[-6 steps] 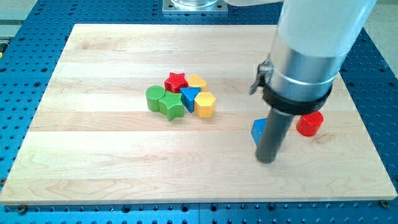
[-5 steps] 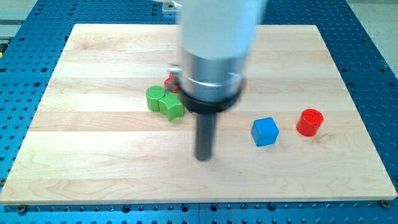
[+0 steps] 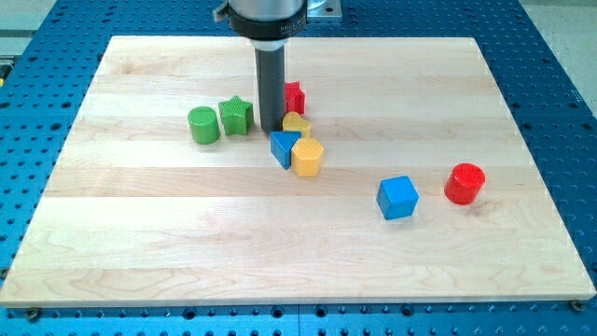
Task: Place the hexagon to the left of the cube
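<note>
My tip (image 3: 271,129) is set down in the middle of the cluster (no jaws on this rig, a bare rod, nothing held). The green star (image 3: 236,116) is seen just to its left, the green cylinder (image 3: 203,125) beyond that. The red block (image 3: 294,97) is partly hidden to the tip's right. The yellow block (image 3: 297,124) and blue triangle (image 3: 284,147) are found just below-right, then the yellow hexagon (image 3: 307,158). The blue cube (image 3: 398,198) and red cylinder (image 3: 465,184) are placed well apart, lower right, on the wooden board (image 3: 140,243).

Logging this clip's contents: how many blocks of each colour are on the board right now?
Green: 2, a cylinder and a star
Red: 2, a partly hidden block and a cylinder
Yellow: 2, a hexagon and a partly hidden block
Blue: 2, a triangle and a cube
Total: 8
</note>
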`<state>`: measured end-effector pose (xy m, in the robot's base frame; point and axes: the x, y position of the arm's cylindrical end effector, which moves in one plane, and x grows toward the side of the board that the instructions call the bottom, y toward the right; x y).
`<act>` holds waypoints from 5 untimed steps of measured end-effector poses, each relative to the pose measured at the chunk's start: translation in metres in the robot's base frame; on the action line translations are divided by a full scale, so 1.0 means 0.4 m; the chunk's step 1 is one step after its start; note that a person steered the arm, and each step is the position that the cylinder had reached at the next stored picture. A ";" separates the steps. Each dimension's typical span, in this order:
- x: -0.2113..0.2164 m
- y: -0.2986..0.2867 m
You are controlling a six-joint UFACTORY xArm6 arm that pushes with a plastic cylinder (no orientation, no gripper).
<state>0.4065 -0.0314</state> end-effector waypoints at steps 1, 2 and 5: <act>0.123 0.072; 0.110 0.107; 0.046 0.390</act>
<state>0.4250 0.1244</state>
